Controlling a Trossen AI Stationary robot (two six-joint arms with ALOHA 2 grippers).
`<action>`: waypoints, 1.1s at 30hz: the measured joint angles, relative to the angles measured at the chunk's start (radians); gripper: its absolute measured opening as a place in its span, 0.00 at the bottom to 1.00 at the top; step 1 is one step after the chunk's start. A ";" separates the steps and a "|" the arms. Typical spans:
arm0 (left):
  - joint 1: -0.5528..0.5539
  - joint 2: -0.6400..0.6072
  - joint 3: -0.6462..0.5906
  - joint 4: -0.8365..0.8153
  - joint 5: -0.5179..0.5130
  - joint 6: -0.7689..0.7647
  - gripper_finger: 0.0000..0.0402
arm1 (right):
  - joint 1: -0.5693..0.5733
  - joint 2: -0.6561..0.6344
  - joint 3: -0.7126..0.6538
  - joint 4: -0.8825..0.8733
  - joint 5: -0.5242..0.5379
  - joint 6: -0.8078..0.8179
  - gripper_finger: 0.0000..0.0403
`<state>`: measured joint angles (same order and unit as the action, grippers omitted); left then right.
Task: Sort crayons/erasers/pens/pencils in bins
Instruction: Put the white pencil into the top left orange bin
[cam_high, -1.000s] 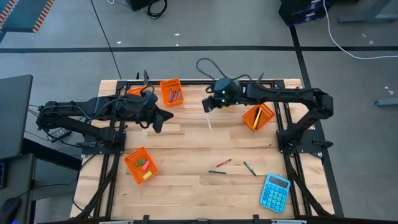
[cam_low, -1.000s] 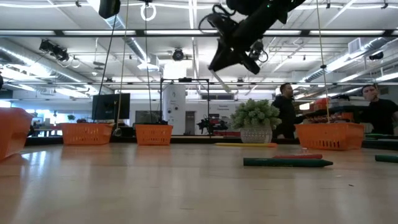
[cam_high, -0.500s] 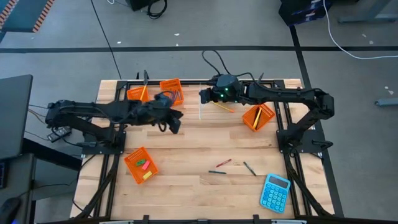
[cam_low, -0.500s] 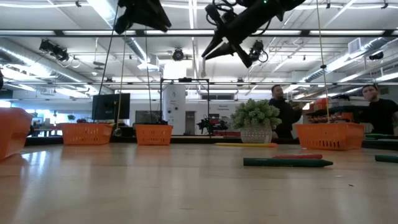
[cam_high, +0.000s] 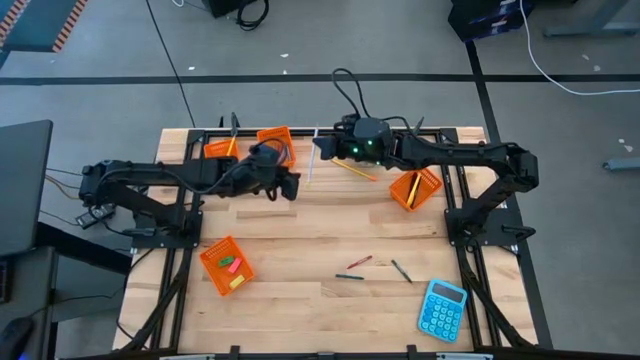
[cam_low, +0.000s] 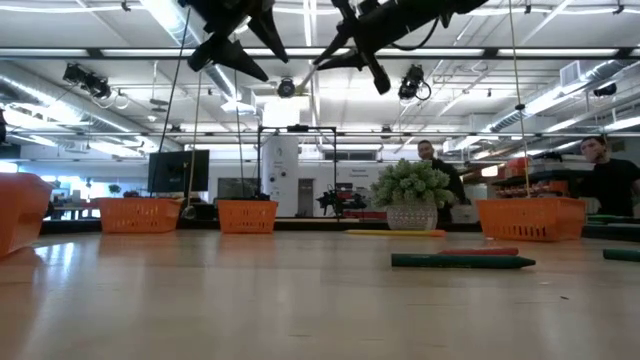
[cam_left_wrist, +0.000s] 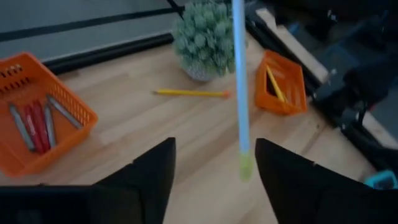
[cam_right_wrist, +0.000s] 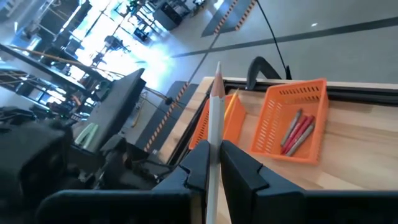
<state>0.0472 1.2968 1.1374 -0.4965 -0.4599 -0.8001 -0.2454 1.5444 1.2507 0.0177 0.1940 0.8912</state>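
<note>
i have the right gripper (cam_right_wrist: 211, 163) up over the back of the desk (cam_high: 300, 250), its fingers clamped on a whitish pencil (cam_high: 311, 163), a thin smooth stick with a bare wood tip. the left gripper (cam_left_wrist: 211, 163) sits just beside it with its fingers spread wide and nothing between them; in the left wrist view the pencil hangs in front of the gap, apart from both fingers as far as i can tell.

the bins are orange plastic with mesh-like walls. one at the back (cam_high: 277, 147) holds red and grey crayons (cam_left_wrist: 34, 122), next to another orange bin (cam_high: 220, 149). a bin on the right (cam_high: 415, 187) holds a yellow pencil, and another yellow pencil (cam_left_wrist: 191, 93) lies flat on the pale plank surface near a spiky green potted plant (cam_left_wrist: 205, 38). a front-left bin (cam_high: 225, 264) holds small blocky erasers (cam_high: 233, 266). thin sticks lie loose near the front (cam_high: 358, 262), beside a blue calculator (cam_high: 442, 309); i can read no writing on it.
</note>
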 joint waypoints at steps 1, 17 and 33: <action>0.005 0.000 0.000 0.009 0.000 0.002 0.60 | 0.002 0.000 0.000 0.001 0.000 0.001 0.10; 0.030 0.053 0.001 0.140 0.005 0.108 0.70 | 0.031 0.000 0.000 0.064 -0.020 -0.004 0.10; 0.030 0.080 0.001 0.148 0.005 0.053 0.62 | 0.046 0.000 0.000 0.068 -0.031 -0.021 0.10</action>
<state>0.0776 1.3766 1.1385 -0.3487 -0.4553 -0.7469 -0.1993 1.5448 1.2507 0.0860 0.1635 0.8703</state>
